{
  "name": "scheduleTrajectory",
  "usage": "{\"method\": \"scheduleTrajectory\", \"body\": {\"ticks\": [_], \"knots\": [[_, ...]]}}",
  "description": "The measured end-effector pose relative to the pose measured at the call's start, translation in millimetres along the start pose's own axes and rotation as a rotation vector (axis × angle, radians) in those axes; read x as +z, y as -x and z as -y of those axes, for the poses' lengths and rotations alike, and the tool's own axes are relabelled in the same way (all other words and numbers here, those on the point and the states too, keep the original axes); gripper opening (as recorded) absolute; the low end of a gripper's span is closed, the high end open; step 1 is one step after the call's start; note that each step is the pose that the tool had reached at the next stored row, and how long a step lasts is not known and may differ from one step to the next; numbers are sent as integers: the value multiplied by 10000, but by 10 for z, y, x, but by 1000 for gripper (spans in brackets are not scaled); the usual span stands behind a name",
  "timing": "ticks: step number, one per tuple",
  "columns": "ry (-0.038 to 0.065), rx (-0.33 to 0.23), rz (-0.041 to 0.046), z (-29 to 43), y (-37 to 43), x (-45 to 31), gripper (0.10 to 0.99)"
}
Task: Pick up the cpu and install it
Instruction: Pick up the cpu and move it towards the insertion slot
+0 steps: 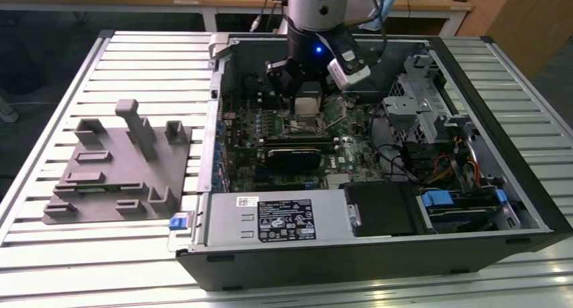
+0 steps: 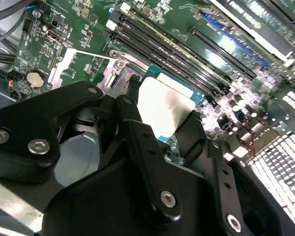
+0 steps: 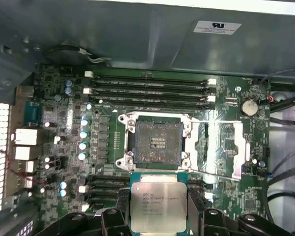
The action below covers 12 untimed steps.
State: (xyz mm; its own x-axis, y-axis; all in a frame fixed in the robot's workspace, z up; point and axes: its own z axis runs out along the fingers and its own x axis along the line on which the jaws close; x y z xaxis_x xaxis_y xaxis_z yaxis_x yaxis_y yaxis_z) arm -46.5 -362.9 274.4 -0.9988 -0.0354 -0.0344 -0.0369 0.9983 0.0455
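Cpu [image 3: 158, 206] is up in your pincer [image 3: 158, 214], which is clenched on two opposite edges, silver lid facing the first wrist camera. It hangs over the green motherboard [image 3: 64, 123], just beside the square socket [image 3: 157, 142], not in it. Socket sits bare, contacts showing, metal frame [image 3: 227, 142] flipped out to one side. Memory slots [image 3: 147, 93] run along the side of the socket away from the cpu. In the exterior view your arm [image 1: 315, 13] reaches down into the open computer case [image 1: 358, 264], which lies on the slatted bench [image 1: 54, 268]. Power supply box [image 1: 278, 219] sits at the case's near edge. Grey moulded fixture [image 1: 117, 167] lies on the bench, to the exterior view's left of the case.
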Motion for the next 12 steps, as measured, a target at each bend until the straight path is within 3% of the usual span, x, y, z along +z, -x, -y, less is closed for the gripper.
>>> {"method": "scheduleTrajectory", "body": {"ticks": [12], "knots": [[-6,20,0,-181,38,178,545]]}}
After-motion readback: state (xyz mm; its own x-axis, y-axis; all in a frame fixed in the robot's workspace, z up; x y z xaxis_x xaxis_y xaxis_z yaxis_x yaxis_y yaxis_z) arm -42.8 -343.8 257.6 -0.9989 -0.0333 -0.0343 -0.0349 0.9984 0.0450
